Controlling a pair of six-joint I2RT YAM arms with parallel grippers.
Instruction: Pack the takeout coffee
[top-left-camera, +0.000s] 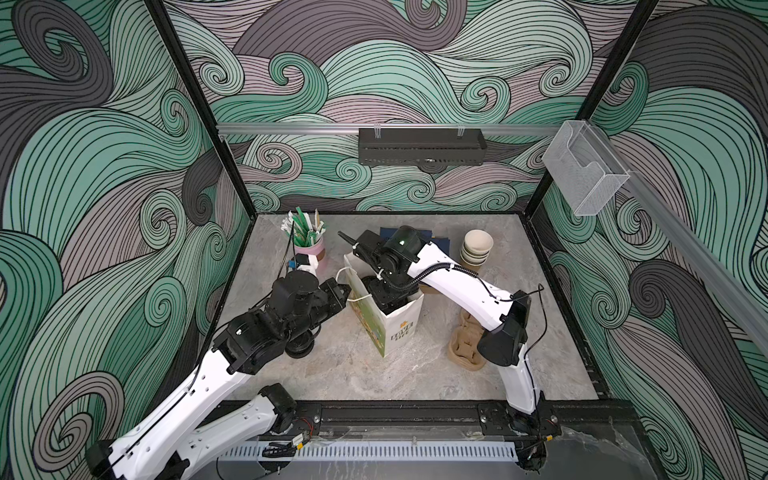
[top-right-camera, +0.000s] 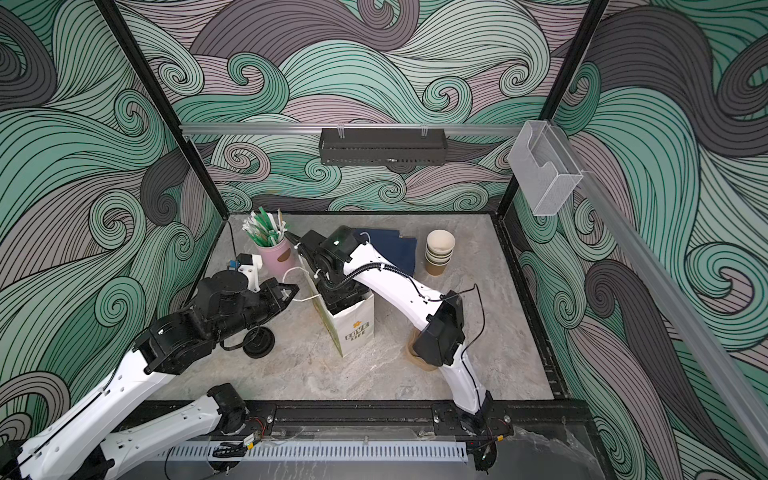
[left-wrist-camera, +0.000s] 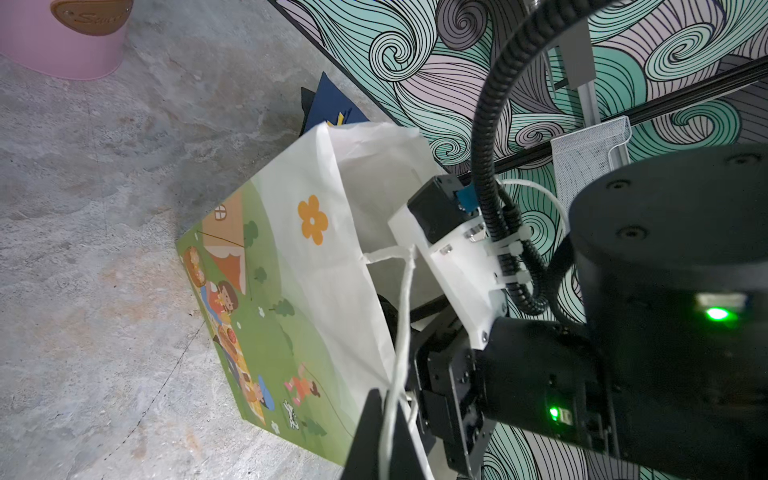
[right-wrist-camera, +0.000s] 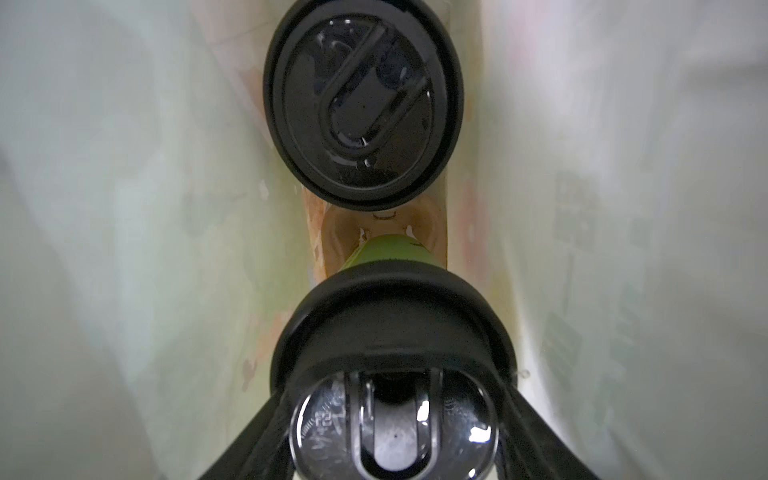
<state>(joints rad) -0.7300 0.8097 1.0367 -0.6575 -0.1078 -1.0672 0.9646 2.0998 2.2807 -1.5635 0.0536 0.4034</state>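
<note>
Both takeout coffees are seen inside the white paper bag (top-left-camera: 395, 328), stood upright mid-bench (top-left-camera: 332, 374). In the right wrist view the far cup (right-wrist-camera: 363, 104) is seated deep in the bag. The near cup (right-wrist-camera: 390, 328) is taken by the right gripper (right-wrist-camera: 395, 399), fingers (right-wrist-camera: 257, 436) pressed to either side of its black lid, jaws set fairly wide around it. The olive side is glimpsed under the lid. Whether its base is down yet cannot be told.

Handling, as judged: the cups are light, thin paper, easily crushed. The lids are smooth plastic and could be popped off if squeezed or pulled. Hold is best taken just under the lid rim, where the wall is stiffest, with light force. Cups are to be kept upright in case of liquid.

Pose: the right arm (top-left-camera: 453, 286) is bent over the bag, wrist pointed straight down into the mouth, gripper hidden in both top views. The left arm (top-left-camera: 249, 332) is stretched high from the left. The left gripper (top-left-camera: 343, 293) is clamped tight on the bag's white handle cord (left-wrist-camera: 405, 299), so the mouth is pulled open.
</note>
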